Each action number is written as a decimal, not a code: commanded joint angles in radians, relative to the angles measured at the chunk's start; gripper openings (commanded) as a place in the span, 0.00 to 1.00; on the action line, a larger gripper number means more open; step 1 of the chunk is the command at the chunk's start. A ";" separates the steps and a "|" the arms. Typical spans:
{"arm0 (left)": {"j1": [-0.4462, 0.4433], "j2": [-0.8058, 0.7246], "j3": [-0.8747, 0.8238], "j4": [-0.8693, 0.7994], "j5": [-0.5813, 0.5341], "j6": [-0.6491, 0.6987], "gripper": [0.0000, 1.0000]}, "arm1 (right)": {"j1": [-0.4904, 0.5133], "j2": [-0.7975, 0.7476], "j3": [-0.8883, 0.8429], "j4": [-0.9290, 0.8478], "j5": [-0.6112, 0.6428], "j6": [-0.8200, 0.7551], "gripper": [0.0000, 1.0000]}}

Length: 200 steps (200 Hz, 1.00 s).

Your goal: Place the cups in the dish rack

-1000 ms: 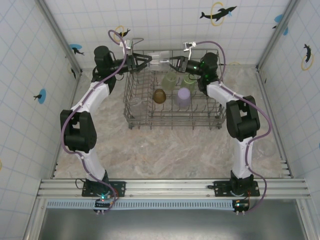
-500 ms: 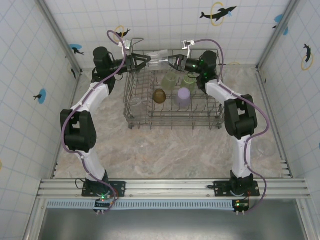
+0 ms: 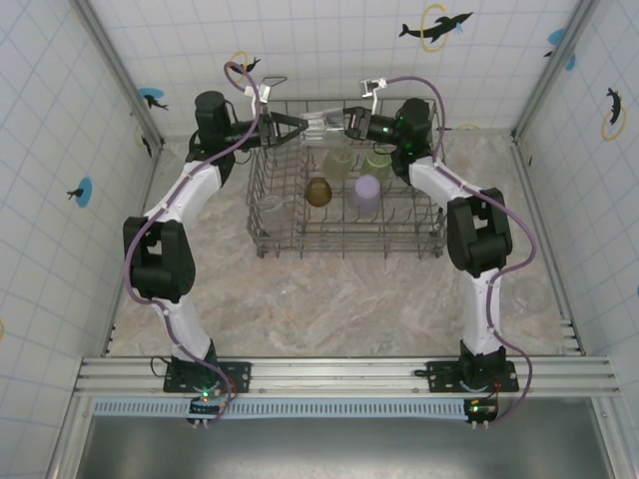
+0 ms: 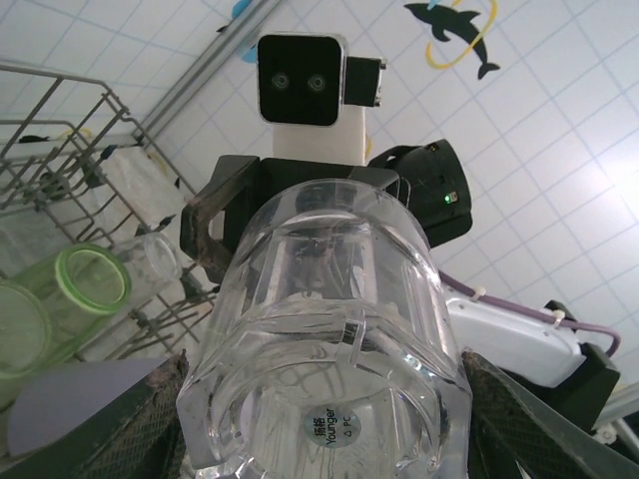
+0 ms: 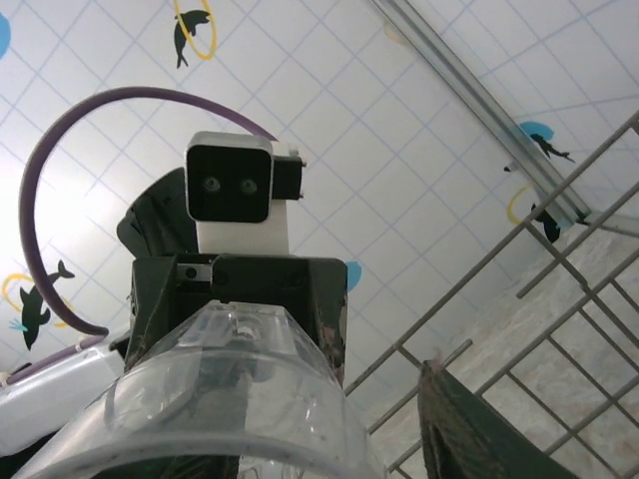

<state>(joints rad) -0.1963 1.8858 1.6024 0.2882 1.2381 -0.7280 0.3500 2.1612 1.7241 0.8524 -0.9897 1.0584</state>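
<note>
Cup [image 3: 321, 122] high over rack's [image 3: 344, 242] far edge, clamped in left gripper [image 3: 292, 125]. Right gripper [image 3: 349, 122] looks parted, off it. We'd back right straight out, then lower cup slowly.

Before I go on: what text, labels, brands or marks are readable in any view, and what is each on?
"Younger": on the base of the clear cup.
"PC", after a small triangle: same base, just below.
Tiny characters above "Younger": too blurred to read.
On the wall tiles, dolphin stickers: pictures, no words.
</note>
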 commanded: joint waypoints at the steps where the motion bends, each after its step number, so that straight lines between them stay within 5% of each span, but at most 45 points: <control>1: -0.002 -0.001 0.072 -0.166 -0.013 0.216 0.00 | -0.018 -0.072 0.002 -0.064 0.013 -0.059 0.51; 60: -0.002 -0.035 0.083 -0.290 -0.058 0.380 0.00 | -0.057 -0.144 -0.072 -0.198 -0.009 -0.163 0.63; 97: -0.020 -0.052 0.154 -0.638 -0.300 0.707 0.00 | -0.109 -0.261 -0.176 -0.421 0.015 -0.367 0.68; 200: -0.116 0.047 0.499 -1.069 -0.760 0.938 0.00 | -0.153 -0.534 -0.323 -1.051 0.328 -0.879 0.85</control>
<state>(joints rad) -0.2947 1.9129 2.0365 -0.6514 0.6514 0.1081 0.1905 1.7004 1.4391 -0.0074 -0.7849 0.3374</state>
